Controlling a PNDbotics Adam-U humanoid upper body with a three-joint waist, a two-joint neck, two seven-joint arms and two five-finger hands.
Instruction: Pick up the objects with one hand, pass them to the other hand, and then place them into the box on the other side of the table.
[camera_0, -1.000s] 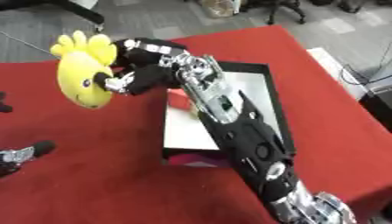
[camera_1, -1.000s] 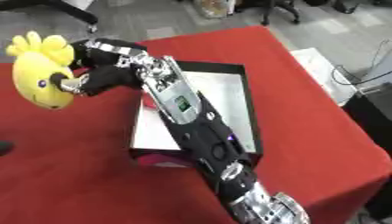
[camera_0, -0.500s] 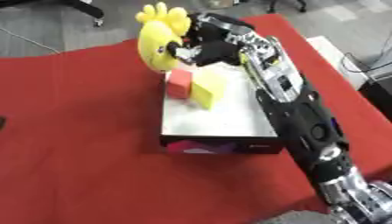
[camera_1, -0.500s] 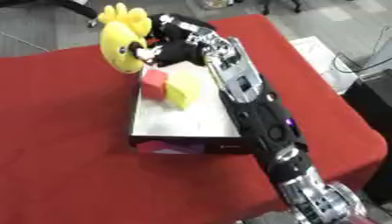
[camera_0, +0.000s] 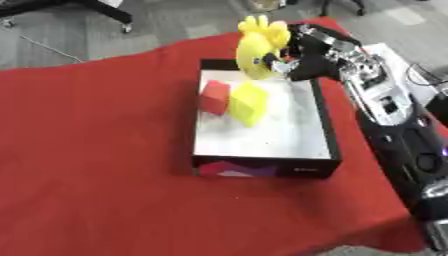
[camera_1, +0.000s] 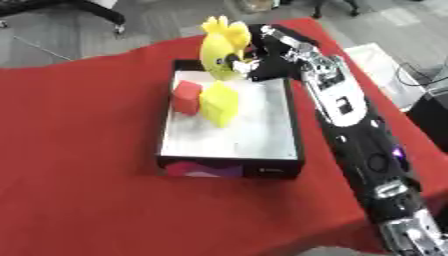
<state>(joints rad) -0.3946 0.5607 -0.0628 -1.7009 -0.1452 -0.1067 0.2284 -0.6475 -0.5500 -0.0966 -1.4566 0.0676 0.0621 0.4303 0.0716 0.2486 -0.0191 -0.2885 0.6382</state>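
Observation:
My right hand is shut on a yellow plush toy with a crest on top. It holds the toy over the far end of the black box, which has a white floor. Inside the box lie a red block and a yellow block, side by side near the far left corner. My right arm reaches in from the lower right, along the box's right side. My left hand shows in neither view.
The box stands on a red tablecloth. Grey floor, chair bases and a cable lie beyond the table's far edge. A white object sits off the table at the right.
My right hand has carried the yellow toy rightward, from over the cloth left of the box to above the box's far end. The camera has shifted too.

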